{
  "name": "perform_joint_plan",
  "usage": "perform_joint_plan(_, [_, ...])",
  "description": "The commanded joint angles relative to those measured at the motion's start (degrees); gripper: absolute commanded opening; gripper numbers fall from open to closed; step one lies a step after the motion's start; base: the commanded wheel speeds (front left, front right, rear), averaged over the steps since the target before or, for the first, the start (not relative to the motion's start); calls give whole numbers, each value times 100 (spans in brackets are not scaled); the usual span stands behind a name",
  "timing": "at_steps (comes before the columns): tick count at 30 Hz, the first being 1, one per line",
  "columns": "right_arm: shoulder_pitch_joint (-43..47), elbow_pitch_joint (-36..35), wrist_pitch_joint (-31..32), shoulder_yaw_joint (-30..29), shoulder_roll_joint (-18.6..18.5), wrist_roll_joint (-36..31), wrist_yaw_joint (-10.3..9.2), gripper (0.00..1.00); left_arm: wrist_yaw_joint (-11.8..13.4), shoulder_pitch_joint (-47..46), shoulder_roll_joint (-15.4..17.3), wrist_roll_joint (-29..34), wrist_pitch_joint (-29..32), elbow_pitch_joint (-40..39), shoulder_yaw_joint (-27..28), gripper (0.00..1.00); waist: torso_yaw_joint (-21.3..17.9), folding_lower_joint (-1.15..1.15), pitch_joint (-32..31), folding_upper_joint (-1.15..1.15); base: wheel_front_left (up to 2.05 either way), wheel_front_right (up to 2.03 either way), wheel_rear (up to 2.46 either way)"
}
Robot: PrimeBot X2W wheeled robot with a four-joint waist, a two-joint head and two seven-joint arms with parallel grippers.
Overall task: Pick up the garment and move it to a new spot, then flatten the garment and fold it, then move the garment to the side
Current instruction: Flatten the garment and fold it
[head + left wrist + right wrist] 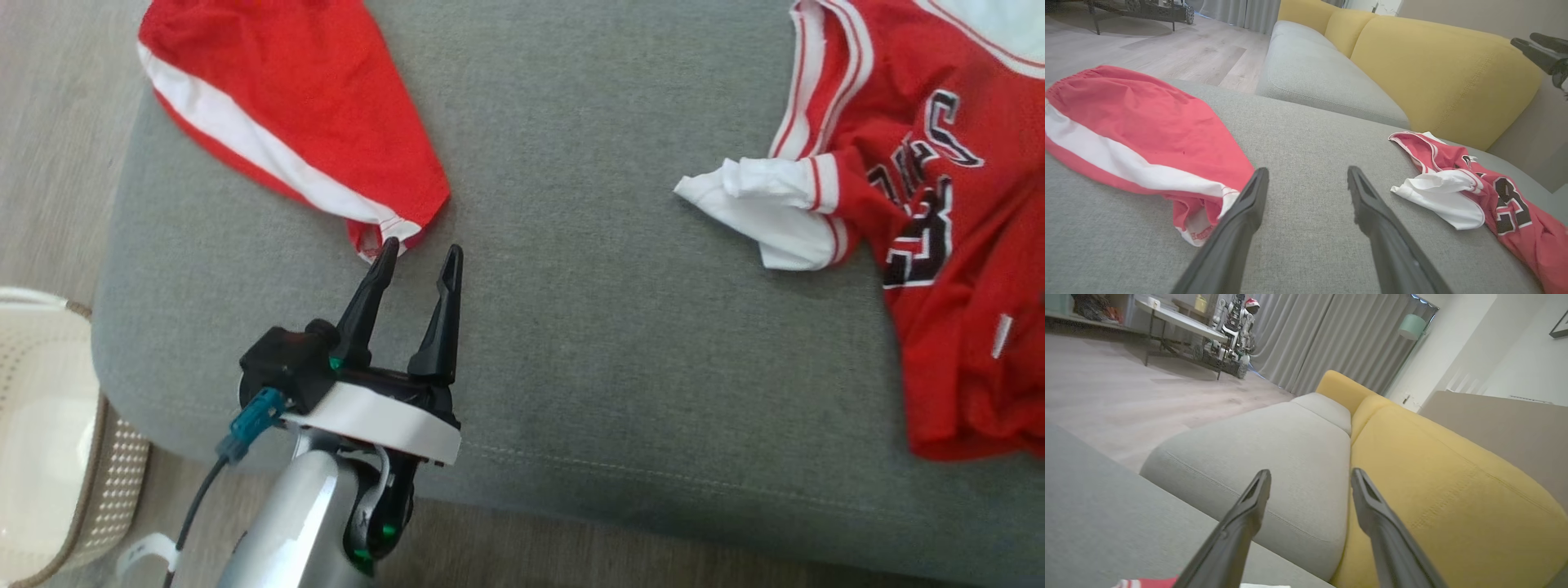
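Jaws are standing apart on left gripper (422, 247) and right gripper (1310, 473); the left is pinching nothing, its tips just by the shorts (294, 106) hem at eleven o'clock.

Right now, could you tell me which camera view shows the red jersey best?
The head view: it looks down on the red jersey, lettering and white sleeve plain, though cropped at right. The left wrist view shows it low and foreshortened; the right wrist view catches a red sliver at its bottom edge.

The left gripper (418, 257) has two long black tapered jaws on a black body, a white collar (384, 425), silver forearm (286, 523), teal plug (253, 416) and dark cable (196, 495).
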Motion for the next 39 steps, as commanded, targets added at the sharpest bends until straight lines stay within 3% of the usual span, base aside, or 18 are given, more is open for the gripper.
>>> perform_joint_plan(1, [155, -256, -88, 4, 150, -11, -2, 100, 23, -153, 36, -25, -35, -165, 219, 100, -119, -1, -105, 0, 0, 0, 0])
perform_joint_plan(5, [656, -763, -144, 125, 630, 174, -2, 100, 21, -132, 36, 23, -35, -164, 321, 100, -404, -1, -324, 0, 0, 0, 0])
perform_joint_plan(11, [1879, -2071, -149, 283, 1168, 716, -2, 100, 7, -69, 36, 61, -35, -182, 485, 100, -845, -1, -707, 0, 0, 0, 0])
perform_joint_plan(25, [4935, -4196, -151, 648, 2000, 1128, -2, 100, -40, 300, 36, 125, -35, -175, 639, 100, -1338, -1, -1157, 0, 0, 0, 0])
perform_joint_plan(30, [5642, -4375, -151, 455, 2195, 911, -2, 100, -65, 441, 36, 158, -35, -142, 651, 100, -1345, -1, -1165, 0, 0, 0, 0])
perform_joint_plan(39, [5812, -4044, -151, -514, 2454, 482, -2, 100, -108, 422, 36, 228, -35, -128, 664, 100, -1341, -1, -1024, 0, 0, 0, 0])
